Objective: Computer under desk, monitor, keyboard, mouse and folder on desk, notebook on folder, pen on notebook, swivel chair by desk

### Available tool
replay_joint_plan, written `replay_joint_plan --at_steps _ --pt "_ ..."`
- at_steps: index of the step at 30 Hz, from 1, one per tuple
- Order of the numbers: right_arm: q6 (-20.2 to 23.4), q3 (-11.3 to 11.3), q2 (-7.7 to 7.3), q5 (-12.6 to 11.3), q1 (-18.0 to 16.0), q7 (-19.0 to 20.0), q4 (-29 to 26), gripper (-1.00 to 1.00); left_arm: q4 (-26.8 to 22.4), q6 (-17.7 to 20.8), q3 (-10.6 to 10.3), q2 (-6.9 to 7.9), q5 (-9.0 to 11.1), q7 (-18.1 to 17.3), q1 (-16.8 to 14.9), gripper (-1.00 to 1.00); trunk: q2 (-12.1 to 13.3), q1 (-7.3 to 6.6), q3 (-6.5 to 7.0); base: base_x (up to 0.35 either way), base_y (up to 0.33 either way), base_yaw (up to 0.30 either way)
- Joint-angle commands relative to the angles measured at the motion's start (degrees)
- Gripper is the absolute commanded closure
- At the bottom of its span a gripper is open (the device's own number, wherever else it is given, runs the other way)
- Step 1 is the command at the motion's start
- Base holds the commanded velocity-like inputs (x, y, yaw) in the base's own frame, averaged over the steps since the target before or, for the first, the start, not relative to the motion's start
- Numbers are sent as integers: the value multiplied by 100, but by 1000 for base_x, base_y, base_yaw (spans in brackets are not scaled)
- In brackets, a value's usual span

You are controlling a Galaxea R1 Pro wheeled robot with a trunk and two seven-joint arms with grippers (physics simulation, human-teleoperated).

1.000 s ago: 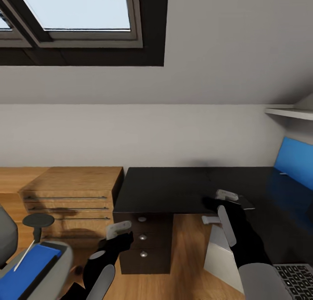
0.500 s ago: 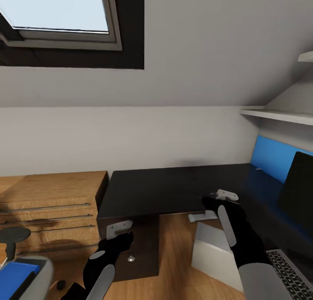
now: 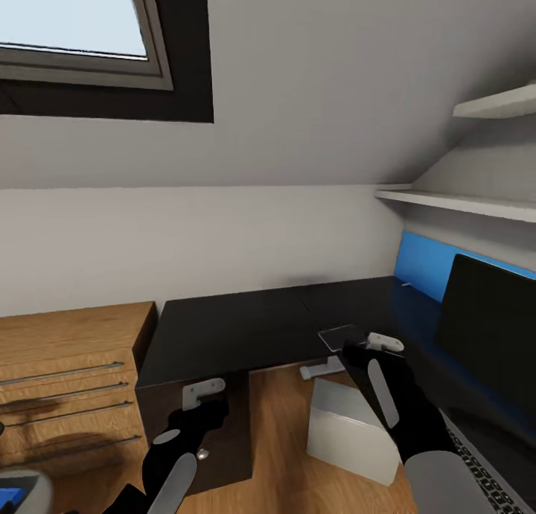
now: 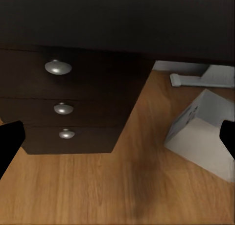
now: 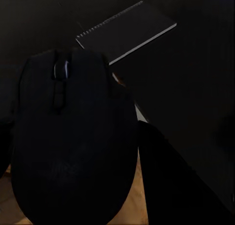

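Everything in the head view has slid leftward since the earlier pictures, which is the camera swinging right, not the furniture moving: the monitor [image 3: 487,335] now stands along the desk's right side, and the light wood cabinet [image 3: 67,365] sits nearer the left border. Both arms keep their place in the view.

Seen from the right wrist, the right gripper [image 3: 372,344] appears to have its jaws closed on the mouse [image 5: 68,146], a black mouse with its scroll wheel pointing away from the camera. It hangs over the front edge of the desk [image 3: 246,328], just beside the notebook [image 5: 127,32], which lies flat at that edge.

The left gripper [image 3: 202,395] has its jaws wide and holds nothing. It hangs low before the dark three-drawer pedestal [image 4: 73,102].

I judge the mouse light and rigid, with a smooth rounded shell that could slip or twist in the pads. The two flanks are the place to hold it, near the middle of its length, not the domed back or the buttons. It should be set down flat rather than dropped.

Farther out, the computer [image 3: 350,432] stands on the wooden floor under the desk, near the pedestal. The keyboard [image 3: 484,477] lies at the desk's near right corner, in front of the monitor.
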Motion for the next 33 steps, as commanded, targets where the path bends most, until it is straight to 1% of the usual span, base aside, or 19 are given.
replay_joint_plan --at_steps 1,2,7,9,10,12,13,15,16,20,22,27,28,29,32,33 --pt "11 -7 5 -61 -5 -62 -2 100 -9 9 -10 4 47 54 -6 -100 -5 1 -2 0 0 -242" --pt "5 -9 5 -2 -5 -61 6 100 -9 10 -9 4 49 54 -6 -100 -5 1 4 0 0 -242" --pt "-47 -5 13 138 -5 -61 126 100 -9 10 -12 4 53 54 -6 -100 -5 1 33 0 0 -242" --pt "-176 -4 14 223 -5 -61 206 100 -9 9 -11 4 55 54 -6 -100 -5 1 44 0 0 -242" --pt "-422 24 21 359 -5 -61 387 100 -9 10 -12 4 56 54 -6 -100 -5 1 50 0 0 -240" --pt "-550 174 28 547 -5 -63 514 100 -9 11 -16 4 59 51 -6 -100 -5 1 60 0 0 -211" --pt "-667 320 30 686 -5 -63 573 100 -9 11 -17 4 59 53 -6 -100 -5 1 62 0 0 -95" --pt "-850 525 31 813 -5 -62 640 100 -9 11 -22 4 57 54 -6 -100 -5 1 64 0 0 -50" --pt "-942 607 32 846 -5 -61 687 100 -9 11 -24 4 57 54 -6 -100 -5 1 65 0 0 -25" --pt "-1232 742 32 895 -5 -57 912 100 -9 11 -26 4 58 53 -6 -100 -5 1 66 0 0 -12" --pt "-1429 782 26 909 -9 -50 1153 100 -9 11 -26 2 56 54 -6 -100 -5 1 66 0 0 -3" --pt "-1613 784 10 910 -26 -43 1514 100 -13 11 -27 1 58 54 -6 -100 -5 1 66 0 0 0" --pt "-1916 803 7 951 -29 -38 1621 100 -14 11 -27 2 57 54 -6 -100 -5 1 66 0 0 0" --pt "-2062 827 7 1001 -30 -37 1658 100 -15 9 -27 3 56 54 -6 -100 -5 1 66 0 0 0" --pt "-2302 863 3 1111 -34 -35 1878 100 -135 9 -27 3 56 53 -6 -100 -5 1 66 0 0 0" --pt "-2367 856 -16 1128 -51 -39 2090 100 -262 6 -31 4 56 54 22 -100 -5 1 66 0 0 0"
